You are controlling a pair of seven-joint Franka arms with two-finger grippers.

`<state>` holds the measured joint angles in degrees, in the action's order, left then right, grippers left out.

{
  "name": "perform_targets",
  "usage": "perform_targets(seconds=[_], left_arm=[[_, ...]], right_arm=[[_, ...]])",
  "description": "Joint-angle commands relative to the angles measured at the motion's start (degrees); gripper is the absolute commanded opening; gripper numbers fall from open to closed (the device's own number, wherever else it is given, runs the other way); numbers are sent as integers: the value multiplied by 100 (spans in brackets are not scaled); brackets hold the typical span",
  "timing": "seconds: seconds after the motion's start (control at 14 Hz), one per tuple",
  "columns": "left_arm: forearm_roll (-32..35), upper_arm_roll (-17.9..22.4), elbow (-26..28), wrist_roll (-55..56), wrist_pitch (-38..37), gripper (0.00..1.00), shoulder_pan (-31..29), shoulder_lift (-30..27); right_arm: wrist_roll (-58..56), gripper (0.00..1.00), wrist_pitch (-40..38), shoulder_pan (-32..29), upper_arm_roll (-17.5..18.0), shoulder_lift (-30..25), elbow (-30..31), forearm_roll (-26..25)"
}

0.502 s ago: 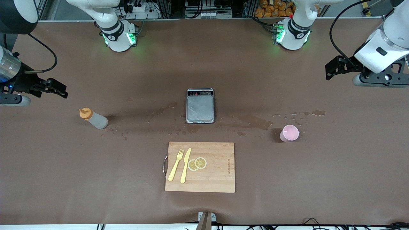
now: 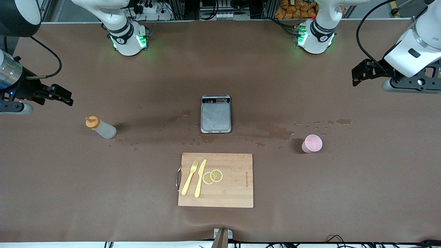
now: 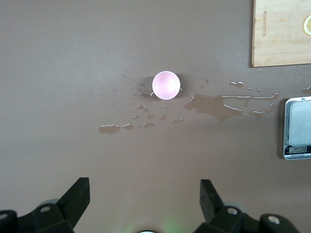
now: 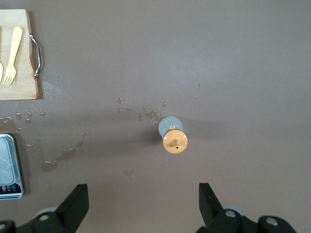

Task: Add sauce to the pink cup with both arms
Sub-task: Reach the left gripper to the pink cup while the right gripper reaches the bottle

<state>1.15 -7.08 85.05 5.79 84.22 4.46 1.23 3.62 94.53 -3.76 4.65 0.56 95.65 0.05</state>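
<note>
The sauce bottle (image 2: 100, 128), whitish-grey with an orange nozzle cap, stands upright on the brown table toward the right arm's end. In the right wrist view the bottle (image 4: 173, 136) shows from above, apart from the fingertips. My right gripper (image 2: 62, 94) (image 4: 143, 191) hangs open and empty over the table's end. The pink cup (image 2: 312, 143) (image 3: 166, 85) stands upright toward the left arm's end, among wet patches. Over that end my left gripper (image 2: 360, 74) (image 3: 144, 187) is open, holding nothing, well clear of the cup.
A small kitchen scale (image 2: 216, 114) sits mid-table. Nearer the camera lies a wooden cutting board (image 2: 237, 193) with a yellow fork (image 2: 190, 177), a yellow knife (image 2: 200, 178) and lemon slices (image 2: 212, 176). Wet spills (image 2: 272, 131) spread between the scale and the cup.
The left arm's hand has risen slightly. The right arm, bottle and cup have not visibly moved.
</note>
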Motion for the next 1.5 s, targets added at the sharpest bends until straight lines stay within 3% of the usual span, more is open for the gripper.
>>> perform_targets(seconds=[0.0, 0.29, 0.64, 0.86, 1.07, 1.22, 1.43], left_arm=[[140, -57, -270, 72, -99, 100, -42, 158], [52, -57, -7, 28, -64, 100, -51, 176], [43, -57, 511, 36, 216, 100, -42, 167], [43, -57, 1257, 36, 1084, 100, -59, 167], [43, -57, 2013, 36, 2157, 100, -86, 237], [35, -65, 2165, 45, 2623, 100, -77, 552], [61, -65, 2165, 98, 3160, 100, -77, 1149]], right_arm=[[-37, 100, -40, -247, 80, 84, -37, -31], [-54, 100, -5, -747, 89, 514, -28, -66], [-63, 100, 118, -1513, 89, 981, -72, 513], [42, 100, 135, -1758, 89, 1200, -81, 610], [60, 100, 109, -2233, 80, 1525, -99, 1120], [103, 100, 83, -2330, 89, 1675, -64, 1164], [235, 100, 65, -2725, 80, 2043, -46, 1708]])
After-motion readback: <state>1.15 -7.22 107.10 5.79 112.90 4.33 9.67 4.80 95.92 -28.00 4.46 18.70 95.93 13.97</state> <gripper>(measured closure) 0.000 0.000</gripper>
